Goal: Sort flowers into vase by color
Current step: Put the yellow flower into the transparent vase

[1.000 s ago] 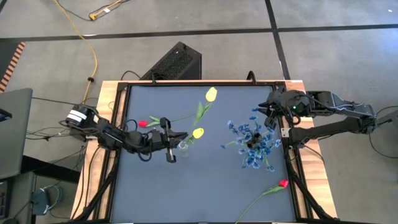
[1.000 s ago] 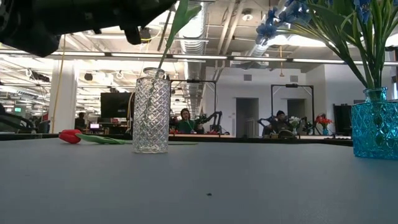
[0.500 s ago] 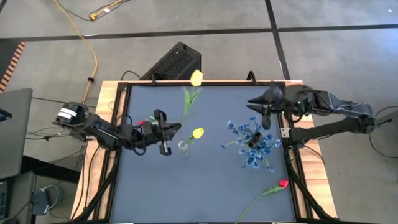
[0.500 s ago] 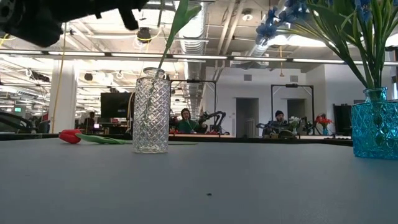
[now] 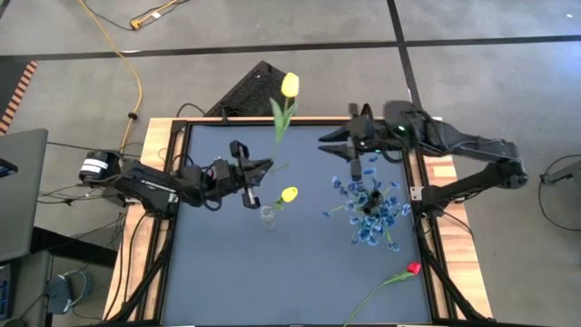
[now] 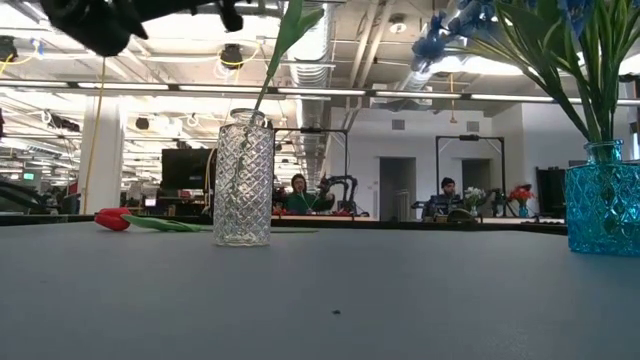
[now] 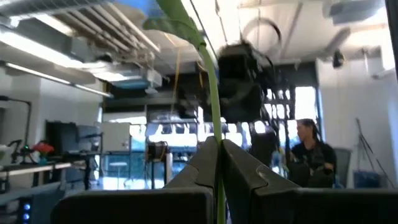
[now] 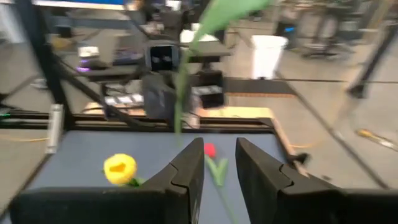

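Handoff risk: left gripper (image 5: 257,169) has its jaws clamped low on the stem of a yellow tulip (image 5: 289,86), bloom lifted above the worktop's (image 5: 300,254) far edge.
Right gripper (image 5: 356,151) hangs above the blue flowers (image 5: 370,209), jaws narrowly apart, holding nothing. Clear vase (image 5: 268,214) already holds one yellow tulip; a swaying stem could miss its narrow mouth, or tip it.

Two yellow tulips: one held high (image 5: 290,85) over the bench's far edge, one (image 5: 289,194) standing in the clear vase (image 6: 243,178). Two red tulips: one (image 6: 113,219) lying near the left edge, one (image 5: 414,268) near the right front corner. One blue bunch (image 5: 370,207), in the blue vase (image 6: 603,208). Two vases. Two tools (image 5: 252,174) (image 5: 354,150).
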